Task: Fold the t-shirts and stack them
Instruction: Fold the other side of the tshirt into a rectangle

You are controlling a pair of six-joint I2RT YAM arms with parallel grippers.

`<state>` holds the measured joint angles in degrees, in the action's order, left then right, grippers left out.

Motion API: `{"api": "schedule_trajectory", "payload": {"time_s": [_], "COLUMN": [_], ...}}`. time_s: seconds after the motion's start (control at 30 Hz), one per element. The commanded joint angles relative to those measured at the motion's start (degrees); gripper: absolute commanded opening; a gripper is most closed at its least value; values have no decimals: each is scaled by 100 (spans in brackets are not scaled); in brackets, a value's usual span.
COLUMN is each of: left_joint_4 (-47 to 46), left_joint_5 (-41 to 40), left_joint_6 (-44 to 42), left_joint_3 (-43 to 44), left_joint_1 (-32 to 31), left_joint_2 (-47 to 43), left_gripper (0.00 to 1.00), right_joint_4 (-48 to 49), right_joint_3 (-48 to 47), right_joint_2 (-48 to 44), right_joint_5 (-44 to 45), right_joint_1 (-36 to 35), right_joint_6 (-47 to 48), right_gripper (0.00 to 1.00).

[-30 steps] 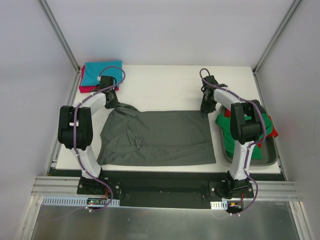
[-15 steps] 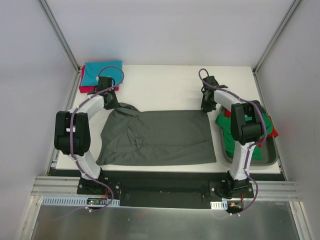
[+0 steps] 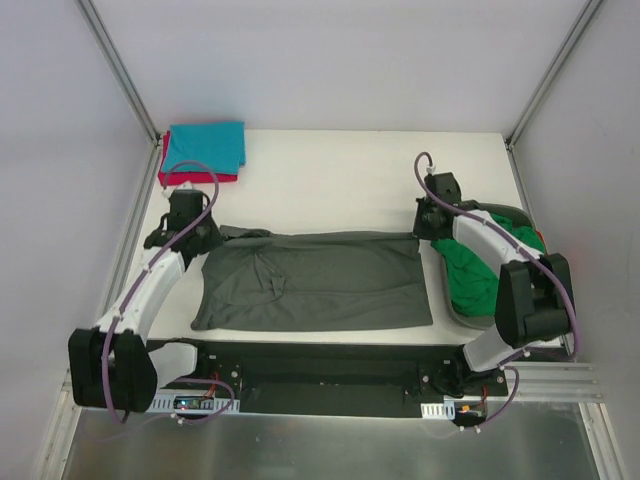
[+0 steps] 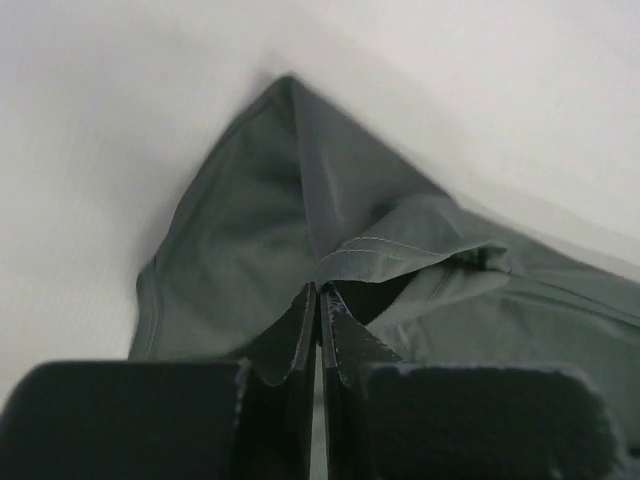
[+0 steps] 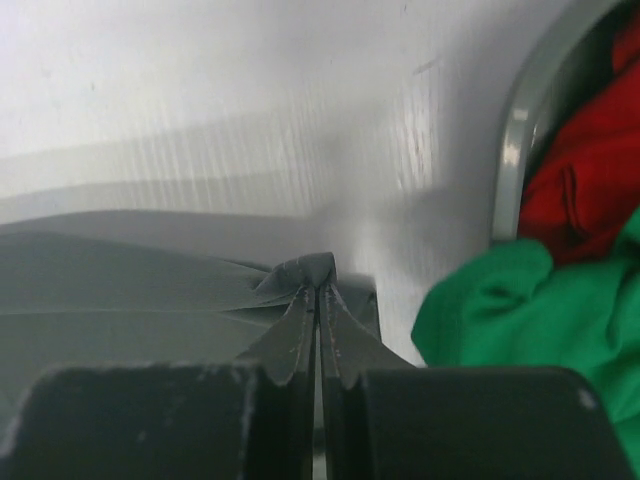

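Observation:
A dark grey t-shirt (image 3: 315,280) lies spread across the middle of the white table. My left gripper (image 3: 203,232) is shut on its far left corner, and the pinched grey cloth (image 4: 330,262) bunches in front of the fingertips. My right gripper (image 3: 427,225) is shut on its far right corner (image 5: 312,270). The far edge is lifted and drawn toward the near side. A folded stack, teal t-shirt (image 3: 205,146) over a red one (image 3: 176,178), sits at the far left corner.
A grey tray (image 3: 472,318) at the right edge holds a crumpled green t-shirt (image 3: 478,270) and a red one (image 5: 580,180). The tray rim (image 5: 512,150) is close to my right gripper. The table's left edge runs beside my left arm.
Both grippers have moved toward the near side, pulling the grey t-shirt's far edge with them. The shirt now looks shorter front to back.

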<state>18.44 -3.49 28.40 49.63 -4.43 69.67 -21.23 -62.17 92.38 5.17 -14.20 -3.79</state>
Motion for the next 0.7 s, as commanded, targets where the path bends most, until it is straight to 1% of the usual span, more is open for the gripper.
{"api": "schedule_trajectory", "payload": {"time_s": [0.0,0.03,0.13,0.17,0.23,0.43,0.67], "left_joint_4": [801,898,1039,1091,1241,1751,2129], "left_joint_5": [-116,-178,-3,49,50,-91,67], "left_joint_6": [867,1051,1334,1413,1588,1853,1730], "left_joint_3": [-777,-979,-1533,-1648,-1816,-1825,-1482], "left_joint_1": [30,30,30,30,30,30,30], "left_joint_2": [-1084,-1357,-1982,-2158,-2483,-3055,-3152], "left_gripper": [0,0,0,0,0,0,0], "right_joint_4": [207,216,242,243,243,58,32], "right_joint_3": [521,609,838,917,1022,970,926], "right_joint_2": [-852,-984,-1309,-1388,-1512,-1591,-1618], "right_joint_5": [-358,-411,-455,-682,-754,-736,-658], "right_joint_1": [-39,-48,-48,-39,-48,-39,-31], "right_joint_6": [19,28,54,54,72,159,186], "right_gripper": [1,1,1,1,1,1,1]}}
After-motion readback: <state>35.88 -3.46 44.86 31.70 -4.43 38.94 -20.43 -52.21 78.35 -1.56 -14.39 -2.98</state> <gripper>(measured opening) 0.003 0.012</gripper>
